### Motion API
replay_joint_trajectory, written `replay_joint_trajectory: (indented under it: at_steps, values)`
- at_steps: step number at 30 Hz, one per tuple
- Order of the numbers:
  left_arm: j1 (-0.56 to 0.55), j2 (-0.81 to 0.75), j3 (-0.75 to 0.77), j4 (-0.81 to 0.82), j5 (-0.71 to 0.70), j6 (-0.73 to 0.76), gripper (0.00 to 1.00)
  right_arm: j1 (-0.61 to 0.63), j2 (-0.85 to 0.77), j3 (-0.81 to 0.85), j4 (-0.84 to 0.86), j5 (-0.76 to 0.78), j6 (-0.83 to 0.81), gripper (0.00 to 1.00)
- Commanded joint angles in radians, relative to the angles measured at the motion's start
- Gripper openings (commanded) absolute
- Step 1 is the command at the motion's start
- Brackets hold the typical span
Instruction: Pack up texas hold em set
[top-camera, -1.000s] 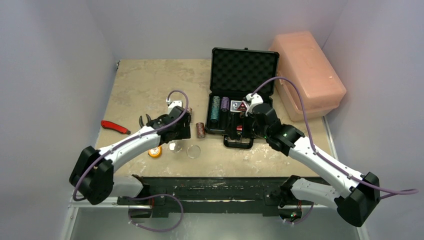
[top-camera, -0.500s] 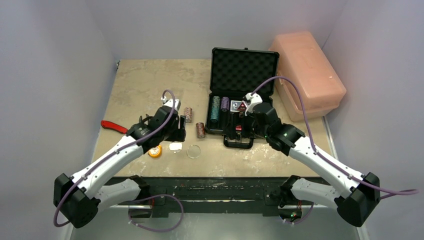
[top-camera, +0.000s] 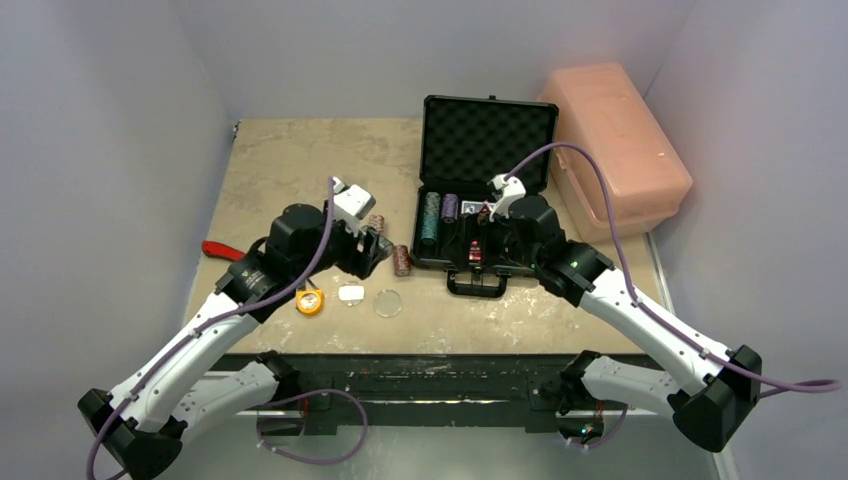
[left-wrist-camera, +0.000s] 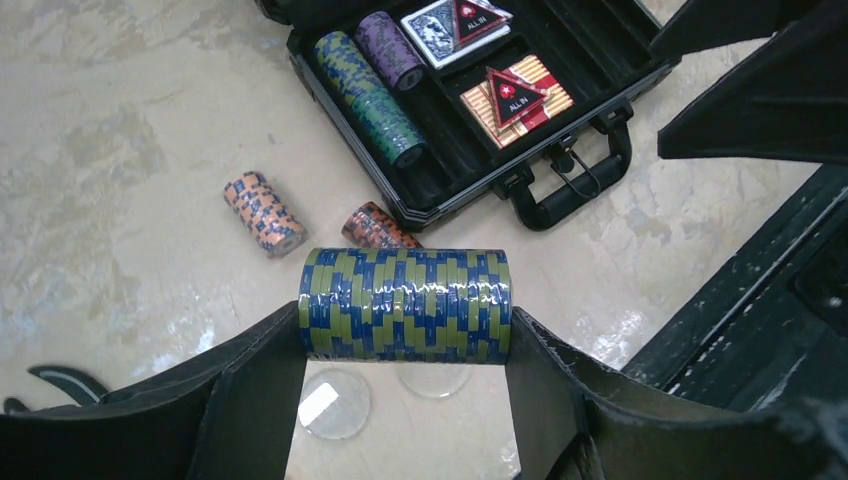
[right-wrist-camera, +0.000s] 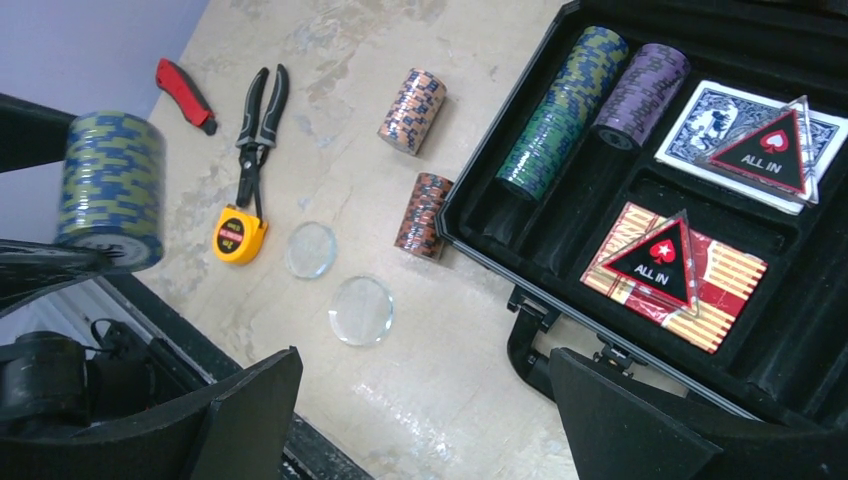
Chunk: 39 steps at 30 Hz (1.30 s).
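The black briefcase (top-camera: 488, 150) lies open, lid up. Its tray (left-wrist-camera: 350, 150) holds a teal chip row (left-wrist-camera: 370, 95), a purple stack (left-wrist-camera: 390, 48), a blue deck (right-wrist-camera: 720, 125) and a red deck (right-wrist-camera: 700, 290), each under an "ALL IN" triangle. My left gripper (top-camera: 372, 250) is shut on a blue-olive chip stack (left-wrist-camera: 405, 305), held above the table left of the case. An orange-blue stack (left-wrist-camera: 263, 212) and a brown stack (left-wrist-camera: 375, 226) lie on the table. Two clear discs (right-wrist-camera: 312, 249) (right-wrist-camera: 361, 310) lie below. My right gripper (right-wrist-camera: 425, 400) is open and empty over the case's tray.
A big pink plastic box (top-camera: 615, 150) stands right of the case. An orange tape measure (right-wrist-camera: 238, 233), black pliers (right-wrist-camera: 258, 130) and a red knife (right-wrist-camera: 185, 93) lie at the left. A black rail (top-camera: 420, 375) runs along the table's front edge.
My left arm has risen, lifting the blue-olive stack off the table. My right gripper has shifted slightly farther over the case.
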<state>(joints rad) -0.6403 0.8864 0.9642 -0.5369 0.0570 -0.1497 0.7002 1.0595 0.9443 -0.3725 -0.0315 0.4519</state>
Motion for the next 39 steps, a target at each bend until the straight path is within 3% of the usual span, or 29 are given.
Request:
replay_joint_trajectory:
  at_steps: [1,7,14,18,25,34,39]
  values:
    - [-0.002,-0.004,-0.051,0.223,0.102,0.241,0.00,0.002,-0.027,0.050,0.062,-0.068,0.017,0.99]
    - [-0.001,0.010,-0.058,0.253,0.364,0.508,0.00,0.002,-0.018,0.059,0.095,-0.153,0.049,0.99]
    - [-0.002,-0.031,-0.132,0.301,0.505,0.709,0.00,0.002,0.025,0.072,0.153,-0.264,0.134,0.99]
    - [-0.002,-0.053,-0.221,0.405,0.552,0.745,0.00,0.002,0.061,0.077,0.192,-0.335,0.153,0.99]
    - [-0.002,-0.068,-0.239,0.403,0.567,0.803,0.00,0.009,0.097,0.049,0.266,-0.393,0.176,0.99]
    - [-0.002,-0.098,-0.245,0.400,0.581,0.812,0.00,0.054,0.126,0.007,0.342,-0.358,0.214,0.98]
    - [-0.002,-0.147,-0.292,0.479,0.611,0.811,0.00,0.075,0.137,-0.011,0.386,-0.335,0.254,0.95]
